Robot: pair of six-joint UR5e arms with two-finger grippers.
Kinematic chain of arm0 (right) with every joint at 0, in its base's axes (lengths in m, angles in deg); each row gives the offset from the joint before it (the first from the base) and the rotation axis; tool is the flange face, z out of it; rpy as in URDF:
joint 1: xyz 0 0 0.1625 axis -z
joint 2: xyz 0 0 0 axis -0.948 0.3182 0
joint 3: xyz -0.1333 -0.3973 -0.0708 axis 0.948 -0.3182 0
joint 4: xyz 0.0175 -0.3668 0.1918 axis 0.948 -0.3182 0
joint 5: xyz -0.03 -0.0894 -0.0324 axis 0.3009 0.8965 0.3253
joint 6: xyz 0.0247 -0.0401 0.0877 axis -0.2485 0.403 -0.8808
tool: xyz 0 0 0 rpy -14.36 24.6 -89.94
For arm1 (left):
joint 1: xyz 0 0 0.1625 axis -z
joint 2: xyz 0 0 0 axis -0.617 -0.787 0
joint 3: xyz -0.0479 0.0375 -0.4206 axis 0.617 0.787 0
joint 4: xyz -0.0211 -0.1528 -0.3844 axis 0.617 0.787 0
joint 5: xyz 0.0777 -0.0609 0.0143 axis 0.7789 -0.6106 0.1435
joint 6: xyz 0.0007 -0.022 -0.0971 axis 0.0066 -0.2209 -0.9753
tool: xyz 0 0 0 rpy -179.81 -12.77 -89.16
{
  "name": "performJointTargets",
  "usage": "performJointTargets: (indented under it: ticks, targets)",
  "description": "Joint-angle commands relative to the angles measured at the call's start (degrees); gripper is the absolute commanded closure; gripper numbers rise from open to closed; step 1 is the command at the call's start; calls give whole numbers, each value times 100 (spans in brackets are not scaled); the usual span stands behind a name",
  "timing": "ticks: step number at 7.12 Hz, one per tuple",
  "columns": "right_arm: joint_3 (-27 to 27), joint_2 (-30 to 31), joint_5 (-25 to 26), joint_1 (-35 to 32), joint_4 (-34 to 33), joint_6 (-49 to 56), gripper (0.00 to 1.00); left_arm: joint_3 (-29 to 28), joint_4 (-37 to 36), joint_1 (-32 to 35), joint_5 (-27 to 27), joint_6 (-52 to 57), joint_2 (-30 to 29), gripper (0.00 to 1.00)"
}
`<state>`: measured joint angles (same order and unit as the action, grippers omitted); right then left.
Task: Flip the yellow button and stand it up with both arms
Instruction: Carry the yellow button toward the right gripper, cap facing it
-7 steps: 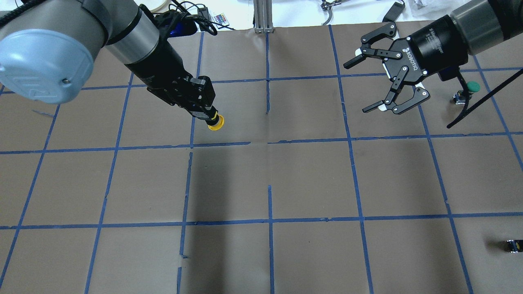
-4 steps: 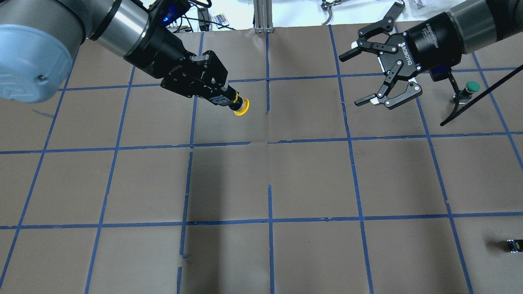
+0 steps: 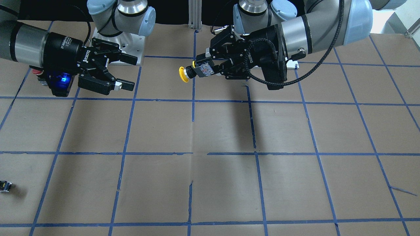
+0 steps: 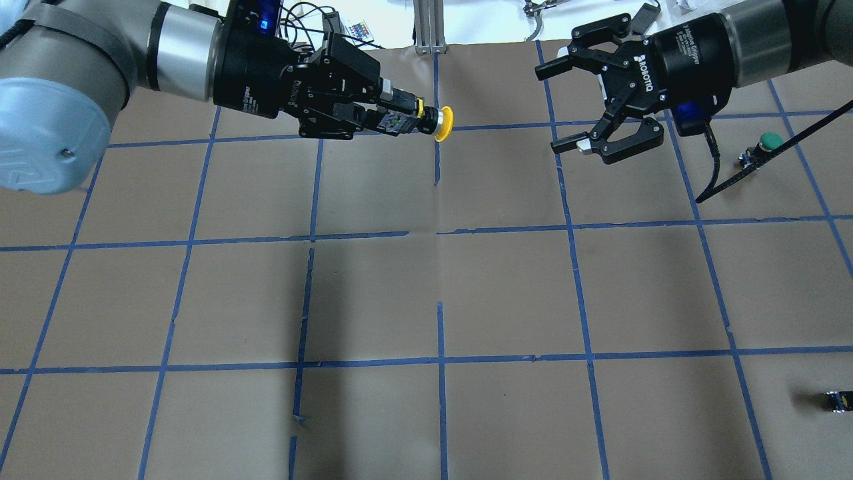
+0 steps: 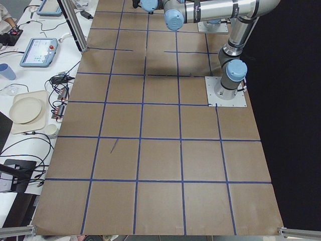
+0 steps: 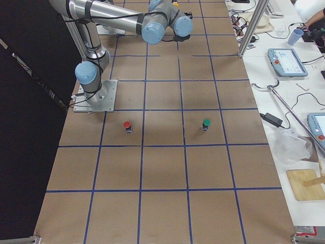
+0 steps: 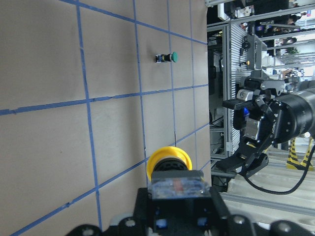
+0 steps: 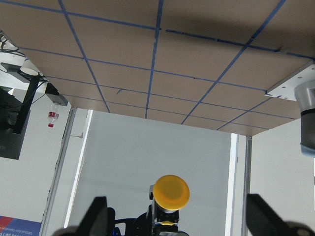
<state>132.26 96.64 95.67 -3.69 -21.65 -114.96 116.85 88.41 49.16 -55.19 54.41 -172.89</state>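
The left end effector (image 4: 400, 120) hangs level above the table (image 4: 506, 293), clamped on the black-and-grey body of the yellow button (image 4: 443, 124). The cap sticks out just past its fingertips and points sideways, straight at the right end effector (image 4: 552, 107). That one hangs opposite and well apart, fingers spread wide with nothing between them, its mouth facing the cap. Out past the right end effector's wrist, a green button (image 4: 771, 141) stands on the table.

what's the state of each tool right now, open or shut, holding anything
Left tool: closed on the yellow button, held clear of the table.
Right tool: open, holding nothing.
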Motion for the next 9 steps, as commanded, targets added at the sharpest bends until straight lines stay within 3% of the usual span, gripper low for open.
performJointTargets:
  ticks: [1,4,9]
  targets:
    - [63,-22,-310,-253,3,-31,0,131,-17,98,-498,72,24,85]
    - [46,-49,-336,-414,-279,-584,0,429,-121,204,-956,133,68,85]
    - [55,126,-476,-431,249,-646,0,860,-131,169,-2201,318,155,85]
